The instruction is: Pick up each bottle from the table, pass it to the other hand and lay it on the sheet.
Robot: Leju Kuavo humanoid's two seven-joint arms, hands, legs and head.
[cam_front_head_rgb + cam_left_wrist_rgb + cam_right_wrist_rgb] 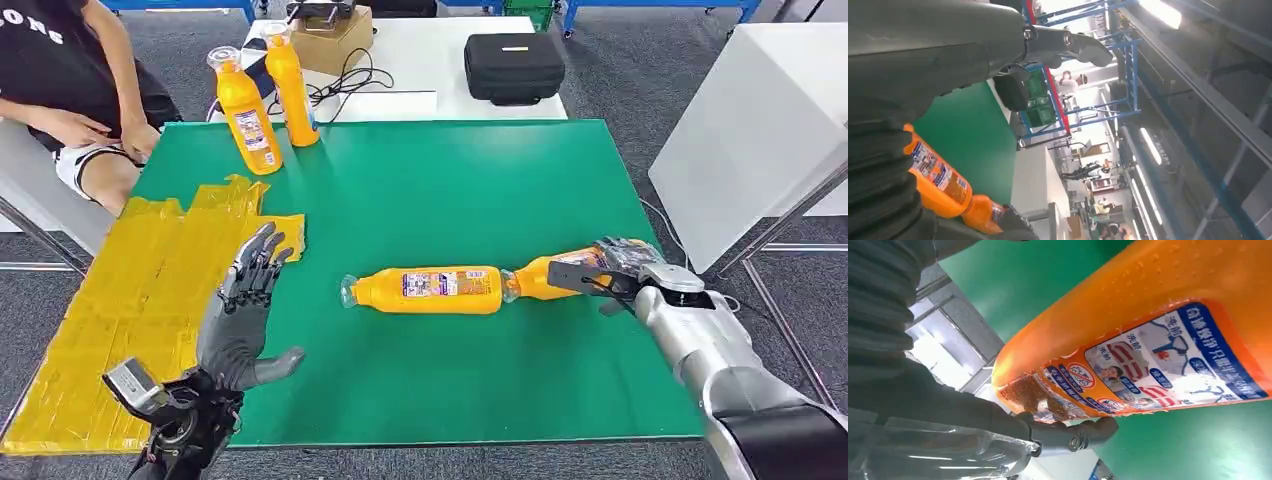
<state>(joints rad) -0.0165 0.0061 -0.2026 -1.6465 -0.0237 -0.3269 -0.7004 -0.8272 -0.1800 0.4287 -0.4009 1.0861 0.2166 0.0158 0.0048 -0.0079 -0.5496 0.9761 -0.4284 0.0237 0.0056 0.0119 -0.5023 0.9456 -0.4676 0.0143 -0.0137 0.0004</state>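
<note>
Fingers of the right hand are open beside the body of an orange bottle lying on its side near the right edge of the green table; right wrist view shows the label and fingers outstretched beside it, so it's not gripped yet, though I can't tell whether it's off the mat. Its neck points at, and looks to touch, the base of a second lying bottle, which sits mid-table w/ cap toward the left. Left hand is raised over the table's left side, palm up-ish, fingers spread, holding nothing, just beside the yellow sheet that covers the left edge. Two more bottles stand upright at the far left corner: one nearer, one behind. A person sits beyond the sheet. Handling, as a guess: full of liquid so fairly heavy, plastic wall stiff but smooth and rounded, prob. slippery and apt to roll when laid down. Best hold is round the labelled mid-body, near balance point, leaving neck end free for the other hand at the pass.
</note>
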